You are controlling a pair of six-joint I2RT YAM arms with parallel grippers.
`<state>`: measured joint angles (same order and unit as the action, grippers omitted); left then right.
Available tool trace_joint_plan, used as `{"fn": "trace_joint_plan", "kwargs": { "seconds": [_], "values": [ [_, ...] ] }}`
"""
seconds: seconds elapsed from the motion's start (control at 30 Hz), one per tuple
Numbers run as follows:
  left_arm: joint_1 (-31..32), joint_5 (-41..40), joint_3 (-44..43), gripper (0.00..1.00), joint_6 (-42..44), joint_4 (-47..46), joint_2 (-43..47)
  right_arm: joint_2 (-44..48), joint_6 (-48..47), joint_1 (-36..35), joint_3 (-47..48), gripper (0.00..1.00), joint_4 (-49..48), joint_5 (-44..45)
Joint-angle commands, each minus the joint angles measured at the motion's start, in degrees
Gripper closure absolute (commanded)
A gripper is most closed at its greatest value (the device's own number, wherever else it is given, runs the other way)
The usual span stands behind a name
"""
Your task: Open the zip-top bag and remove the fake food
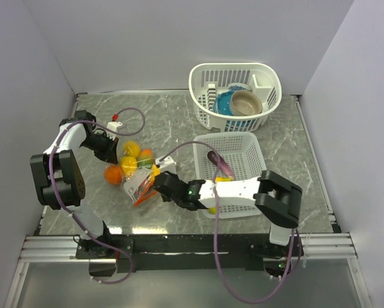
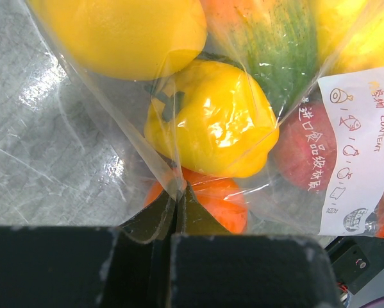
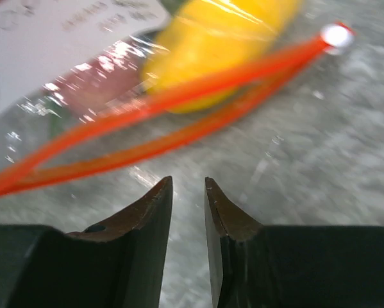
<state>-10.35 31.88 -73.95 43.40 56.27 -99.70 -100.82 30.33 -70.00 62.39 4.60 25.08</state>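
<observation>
Your left pincer is pinched tight on a fold of the bag, probably anchoring it on the worktop. The toy food sits inside. Your right pincer, barely parted and empty, faces the zipper strip, seemingly lining up a grip.
</observation>
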Motion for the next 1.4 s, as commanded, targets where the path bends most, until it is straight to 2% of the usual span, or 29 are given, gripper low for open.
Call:
{"fn": "trace_joint_plan", "kwargs": {
  "seconds": [0.0,0.2,0.3,0.33,0.43,0.57,0.77,0.87,1.07,1.37],
  "values": [
    [0.2,1.9,-1.5,0.98,0.3,1.0,2.2,-3.4,-0.6,-0.1,7.4,0.62,-4.4,-1.4],
    [0.2,1.9,-1.5,0.98,0.7,1.5,2.4,-8.3,-0.9,1.3,11.9,0.5,-6.3,-0.3],
    [0.2,2.0,-1.5,0.98,1.1,1.8,2.7,-11.9,-2.1,1.4,15.7,0.33,-3.6,3.3],
    [0.2,2.0,-1.5,0.98,1.2,1.8,2.8,-13.9,-2.0,1.4,17.1,0.22,-2.0,4.9],
    [0.2,2.2,-1.3,0.98,1.5,2.1,2.8,-18.4,-1.0,1.4,24.0,0.0,5.3,10.5],
    [0.2,2.0,-1.6,0.98,1.9,2.5,2.7,-21.6,0.4,1.7,29.4,0.0,10.1,15.6],
    [0.2,0.9,-1.5,0.99,2.6,2.9,3.1,-21.6,1.8,2.0,28.3,0.0,12.8,17.4],
    [0.2,0.9,-1.3,0.99,2.7,2.7,3.1,-18.7,2.6,2.1,23.0,0.0,11.1,17.1],
    [0.2,2.3,-2.3,0.98,2.5,3.5,2.5,-17.7,5.1,2.3,18.7,0.0,11.1,16.0],
    [0.2,1.6,-0.9,0.99,3.0,3.4,3.5,-17.5,3.3,2.8,20.6,0.0,6.4,14.9]
  ]
}}
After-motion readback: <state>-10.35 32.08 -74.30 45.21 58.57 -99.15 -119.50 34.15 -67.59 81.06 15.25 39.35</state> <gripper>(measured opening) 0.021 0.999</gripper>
